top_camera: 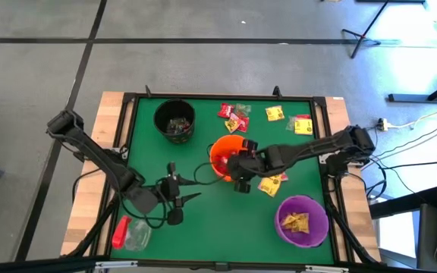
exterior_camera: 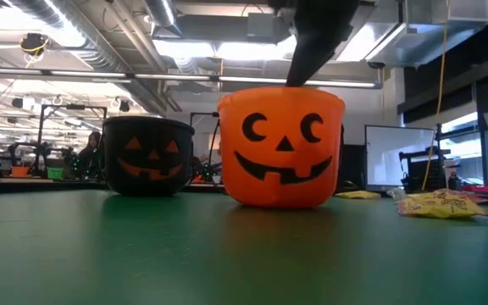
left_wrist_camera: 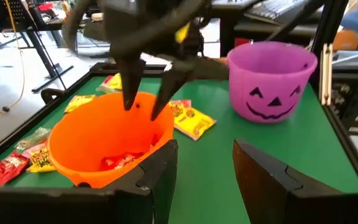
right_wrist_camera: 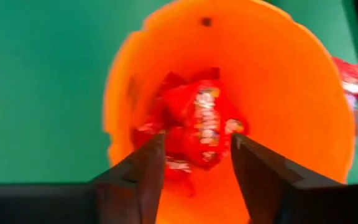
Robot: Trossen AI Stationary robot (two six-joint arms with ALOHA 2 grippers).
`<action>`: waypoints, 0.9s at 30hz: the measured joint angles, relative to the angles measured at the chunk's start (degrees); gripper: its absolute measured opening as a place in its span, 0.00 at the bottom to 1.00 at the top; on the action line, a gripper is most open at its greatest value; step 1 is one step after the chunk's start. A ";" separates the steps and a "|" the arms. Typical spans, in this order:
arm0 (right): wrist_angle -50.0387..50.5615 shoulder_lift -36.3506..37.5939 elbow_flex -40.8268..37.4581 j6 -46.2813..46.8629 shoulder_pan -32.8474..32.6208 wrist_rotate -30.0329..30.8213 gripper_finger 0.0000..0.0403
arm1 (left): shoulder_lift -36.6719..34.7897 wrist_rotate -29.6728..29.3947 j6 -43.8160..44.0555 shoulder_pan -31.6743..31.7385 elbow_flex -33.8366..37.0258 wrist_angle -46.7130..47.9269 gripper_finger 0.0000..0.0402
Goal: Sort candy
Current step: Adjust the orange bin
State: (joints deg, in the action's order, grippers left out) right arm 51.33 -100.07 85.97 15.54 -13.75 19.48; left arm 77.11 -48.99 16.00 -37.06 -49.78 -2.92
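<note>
The orange pumpkin bucket [top_camera: 220, 152] stands mid-table and holds red candy [right_wrist_camera: 199, 119] on its bottom. My right gripper [right_wrist_camera: 197, 148] hangs open above the bucket's mouth, fingers pointing down, with the red candy below the gap between its fingertips. It also shows in the left wrist view as my right gripper [left_wrist_camera: 143, 109], nothing between its fingers. My left gripper [left_wrist_camera: 207, 168] waits open, close to the bucket's near-left side, pointing at it. More red candy [top_camera: 231, 118] and yellow candy [top_camera: 275, 113] lie on the mat at the far side. One yellow candy [top_camera: 271, 184] lies beside the orange bucket.
A black bucket [top_camera: 174, 120] stands at the far left. A purple bucket [top_camera: 303, 220] with yellow candy in it stands at the near right. A red-capped clear jar [top_camera: 130, 233] lies at the near left corner. A raised frame [top_camera: 127, 125] rims the green mat.
</note>
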 joint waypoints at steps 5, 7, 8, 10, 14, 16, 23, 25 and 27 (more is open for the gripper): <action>-2.33 0.07 0.00 -2.05 -3.23 -2.88 0.51 | 0.62 -0.98 0.36 -0.11 0.00 -0.37 0.37; -3.19 0.07 0.00 -2.15 -4.04 -2.94 0.52 | -0.08 -1.81 0.09 -0.58 0.00 -0.39 0.37; -3.58 0.07 0.00 -2.07 -4.20 -2.88 0.52 | -0.61 -2.22 0.02 -0.81 0.00 -0.46 0.37; -4.79 0.03 -0.02 -1.73 -4.23 -2.70 0.52 | -1.88 -2.53 -1.48 -1.28 0.00 -0.43 0.37; -7.16 -0.55 -2.06 -1.56 -3.78 -2.01 0.52 | -4.17 -1.10 -5.85 -2.52 0.00 -0.05 0.37; -9.06 -0.59 -4.00 -0.93 -3.18 -1.97 0.52 | -5.44 -1.49 -6.00 -3.10 0.00 -0.07 0.37; -11.73 -0.59 -8.68 0.72 -0.67 -2.55 0.49 | -6.78 -2.53 -6.42 -3.48 0.00 1.60 0.37; -11.94 -0.59 -8.90 0.10 -0.51 -2.75 0.43 | -6.78 -2.82 -6.59 -3.48 0.00 2.32 0.37; -13.17 -0.59 -8.85 -1.03 -0.51 -3.95 0.35 | -6.76 -3.24 -6.59 -3.45 0.00 3.08 0.37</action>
State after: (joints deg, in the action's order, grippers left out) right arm 38.15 -100.66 77.12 14.50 -14.26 15.53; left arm 70.35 -52.23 9.40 -40.51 -49.78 0.16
